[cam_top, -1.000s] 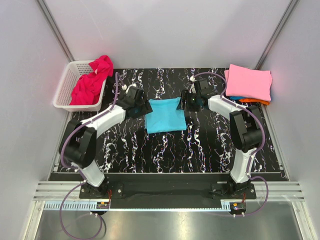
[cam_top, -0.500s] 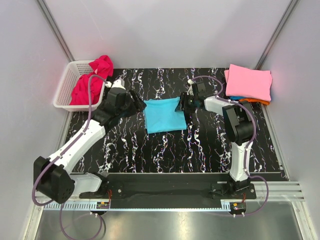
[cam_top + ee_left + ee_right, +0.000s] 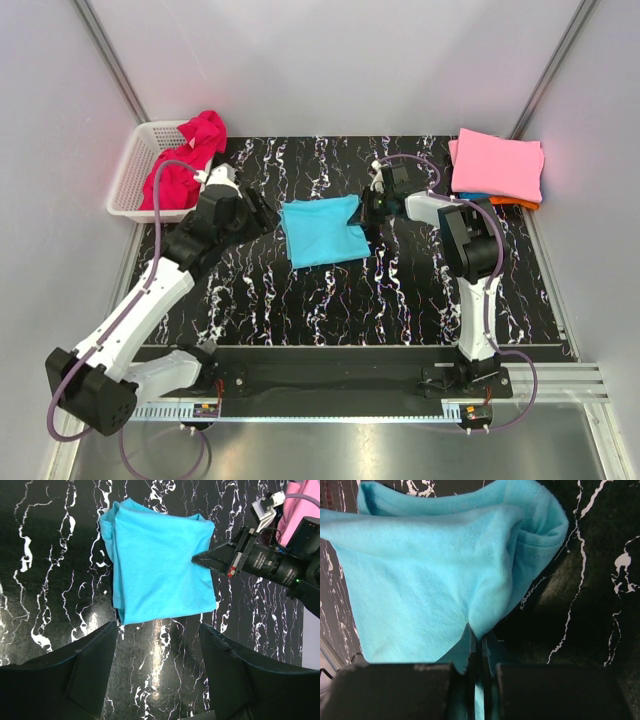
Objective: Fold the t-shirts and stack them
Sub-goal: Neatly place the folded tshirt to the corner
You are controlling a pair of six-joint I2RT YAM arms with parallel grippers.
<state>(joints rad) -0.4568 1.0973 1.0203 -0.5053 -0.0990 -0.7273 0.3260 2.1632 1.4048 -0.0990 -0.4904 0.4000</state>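
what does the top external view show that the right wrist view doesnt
Only the top external: the white basket holding a magenta-red shirt, the folded pink shirt at the far right, and the left gripper. Only the right wrist: up close, the right gripper shut on a pinched fold at the edge of the turquoise shirt, with its stitched hem. Both: the turquoise shirt lying on the black marbled table.

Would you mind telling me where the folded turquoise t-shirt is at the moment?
In the top view, the turquoise t-shirt lies centrally between the two grippers; the right gripper pinches its right edge, and the open left gripper is just to its left.
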